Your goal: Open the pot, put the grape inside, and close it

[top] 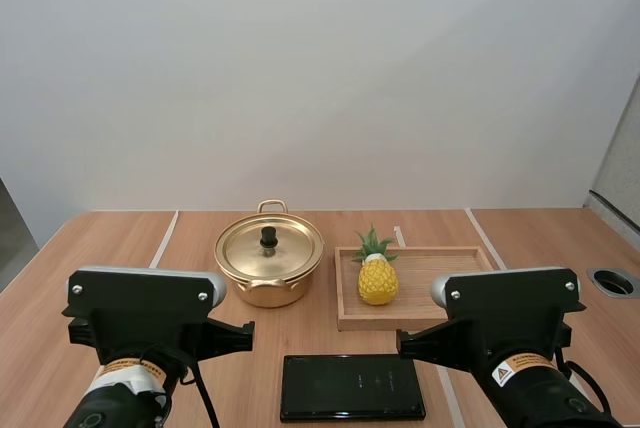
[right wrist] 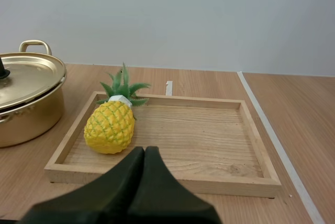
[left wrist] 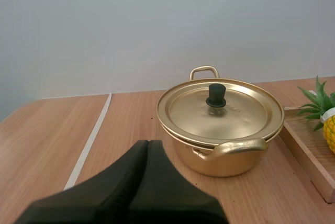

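Sitting lidded, the pot [top: 268,290] has a pineapple [top: 377,282] in the wooden tray [top: 440,278] at its three o'clock; left pincer [left wrist: 148,143] and right pincer [right wrist: 144,149] both closed, empty

We see a gold pot [top: 262,293] with a black knob [top: 268,238]; a yellow pineapple [top: 377,283], cross-hatched in green, with green leaves and a white collar; a pale, grained wooden tray [top: 400,324]; a brown tabletop [top: 120,243] lined white; a black slab [top: 350,386].

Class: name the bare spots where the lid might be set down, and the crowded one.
Bare table left of the pot; tray floor right of the pineapple. Crowded: between pot and tray, and by the black slab in front.
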Robot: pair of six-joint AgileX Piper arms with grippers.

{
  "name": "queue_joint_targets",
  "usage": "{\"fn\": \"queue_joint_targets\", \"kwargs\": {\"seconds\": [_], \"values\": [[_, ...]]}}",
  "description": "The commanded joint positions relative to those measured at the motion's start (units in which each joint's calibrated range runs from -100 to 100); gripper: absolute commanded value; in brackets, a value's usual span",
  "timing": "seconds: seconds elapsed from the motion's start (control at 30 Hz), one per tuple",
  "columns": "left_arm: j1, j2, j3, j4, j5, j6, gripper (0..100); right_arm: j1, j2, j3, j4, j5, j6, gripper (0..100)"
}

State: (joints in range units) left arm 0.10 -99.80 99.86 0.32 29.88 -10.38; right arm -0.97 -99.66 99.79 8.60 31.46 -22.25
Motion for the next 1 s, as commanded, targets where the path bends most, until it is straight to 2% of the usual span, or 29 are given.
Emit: {"fn": "queue_joint_targets", "kwargs": {"seconds": [0.0,0.97], "values": [[-0.12,-0.2,0.1,0.7,-1.3,-0.2,0,0.1,-0.3,0.2,-0.4,-0.3,-0.2,0],[-0.1,-0.2,0.1,0.7,-0.6,-0.2,0,0.1,-0.3,0.2,-0.4,-0.3,-0.2,0]]}}
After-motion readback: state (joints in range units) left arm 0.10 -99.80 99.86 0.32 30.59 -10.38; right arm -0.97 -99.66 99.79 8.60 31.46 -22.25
